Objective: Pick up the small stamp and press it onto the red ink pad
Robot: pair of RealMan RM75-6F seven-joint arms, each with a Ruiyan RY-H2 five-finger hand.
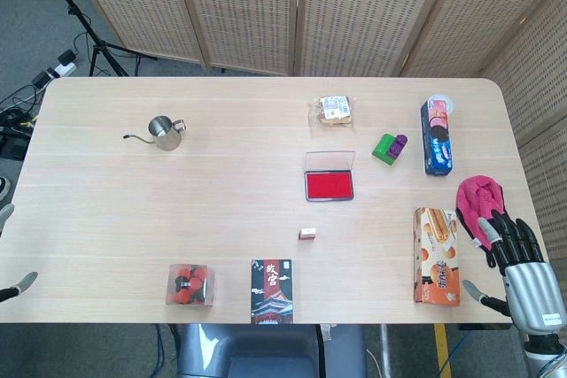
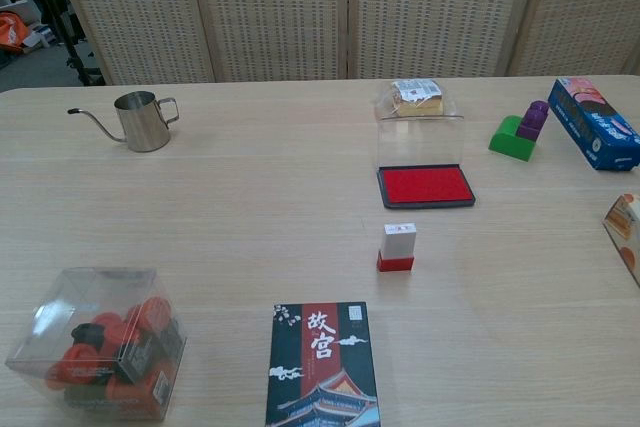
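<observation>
The right hand (image 1: pixel 514 250) hangs off the near right corner of the table (image 1: pixel 177 219), fingers spread and holding nothing, seen only in the head view. Of the left hand (image 1: pixel 13 285) only a couple of fingertips show at the left edge, so I cannot tell how it is set.

The stamp (image 2: pixel 397 247) stands upright on its red base, well to the left of the right hand and a little further in from the table edge. It stands alone with bare wood all round, which leaves room for fingers to close on its sides from above. The ink pad (image 2: pixel 424 186) lies just beyond the stamp, away from the robot, with its clear lid (image 2: pixel 420 142) tipped up at the back so the red surface is exposed and ready to be pressed.

Between the right hand and the stamp lies an orange snack box (image 1: pixel 437 256), just beside the hand's fingers; the reach probably has to pass over it. A pink cloth (image 1: pixel 478 196) lies just ahead of the hand.

The task looks not yet begun: the stamp is untouched. Being nearer, the right hand seems the likely one to take it.
</observation>
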